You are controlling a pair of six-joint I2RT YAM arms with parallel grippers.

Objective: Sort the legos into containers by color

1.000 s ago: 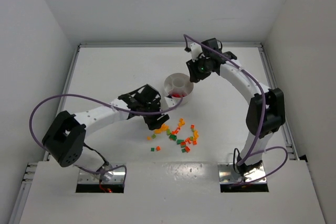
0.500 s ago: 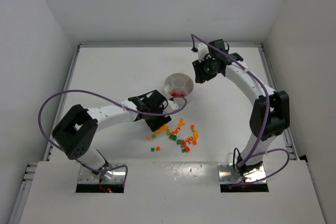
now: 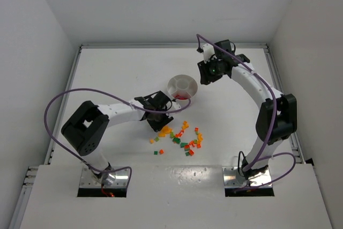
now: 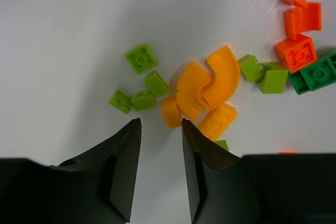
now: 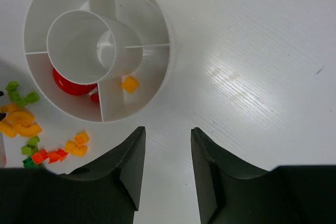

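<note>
The left tool (image 4: 161, 124) hangs low over the desk (image 4: 63, 24). Its black fingers (image 4: 126, 166) stand a narrow gap apart with nothing between them. Just ahead of its tips lie the legos (image 3: 179, 135). A knot of orange curved pieces (image 4: 207, 85) sits close to the right fingertip, with light green bricks (image 4: 142, 59) left of it and red-orange bricks (image 4: 296, 53) and dark green bricks (image 4: 320, 73) further right. Any lettering on the studs is too small to read.

Ahead and left of the right tool (image 5: 168, 132) stands the white dish (image 5: 167, 51). One wedge holds red pieces (image 5: 71, 85), and the next holds a single yellow-orange brick (image 5: 129, 84). That tool hovers beside the dish, moderately spread and empty.

Compared with a second ago, the left arm (image 3: 115, 112) has swung its elbow rightward and its tool's gap has tightened. The right tool has drifted slightly right. The scattered bricks lie as before.
</note>
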